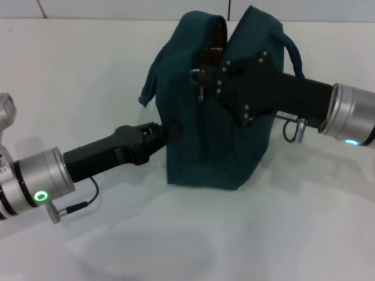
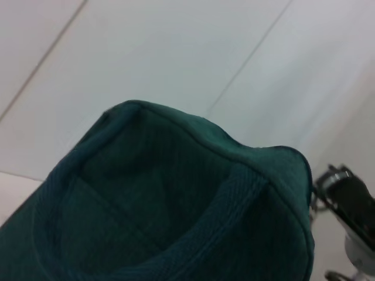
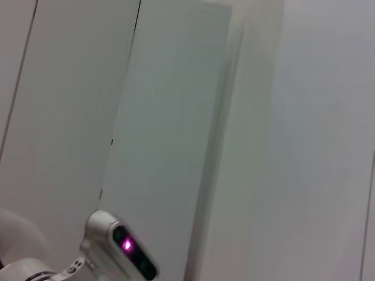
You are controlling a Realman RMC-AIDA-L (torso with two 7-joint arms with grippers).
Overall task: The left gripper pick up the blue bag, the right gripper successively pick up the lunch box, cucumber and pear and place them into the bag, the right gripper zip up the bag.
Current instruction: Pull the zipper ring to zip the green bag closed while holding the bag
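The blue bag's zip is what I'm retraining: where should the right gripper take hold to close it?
Probably the zip pull hanging at the mouth of the blue bag. The right gripper already pinches it from its own side, while the left gripper steadies the opposite wall.

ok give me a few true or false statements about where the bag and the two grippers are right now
1. The blue bag stands upright on the white table. True.
2. The left gripper is parked far from the bag. False: it meets the bag's side.
3. The right gripper is at the bag's top opening. True.
4. The cucumber lies on the table beside the bag. False: no cucumber shows on the table.
5. The bag lies flat on its side. False: it stands.
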